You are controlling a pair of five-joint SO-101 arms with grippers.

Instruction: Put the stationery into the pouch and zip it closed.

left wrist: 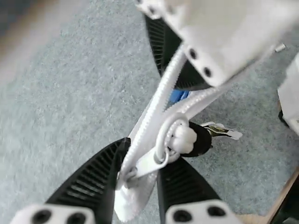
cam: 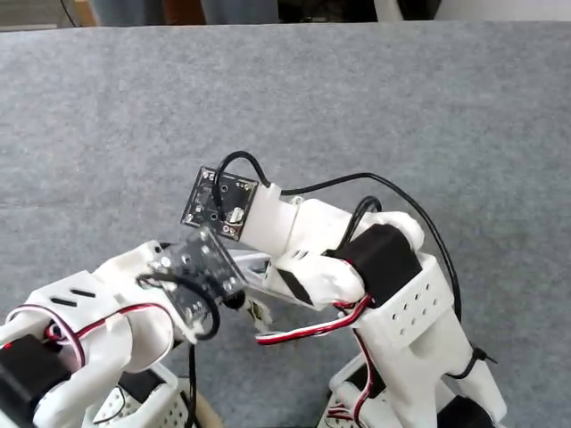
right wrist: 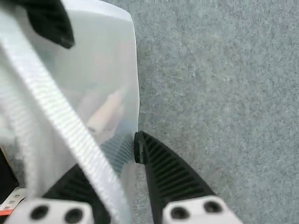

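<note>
- Nearest my left wrist camera, the left gripper (left wrist: 140, 161) was nearly closed. Its ribbed fingers (left wrist: 88, 184) pinched the end of the pouch (left wrist: 133, 198) right beside the ring pull (left wrist: 169, 135). I read that as anchoring the end so the zip could be drawn against it.
- Just past that grip the zip (left wrist: 156, 100) forked open, with something blue (left wrist: 179, 96) lying inside. I judged the stationery to be loaded and the closing unfinished.
- Farther along, the right gripper (right wrist: 126, 145) was clamped almost shut on the pouch's translucent wall, one finger on each side. I think it was there to keep the pouch stretched taut. A pale orange item (right wrist: 105, 112) showed through the wall.
- Beyond both arms, seen from above, lay the grey table (cam: 401, 107).
</note>
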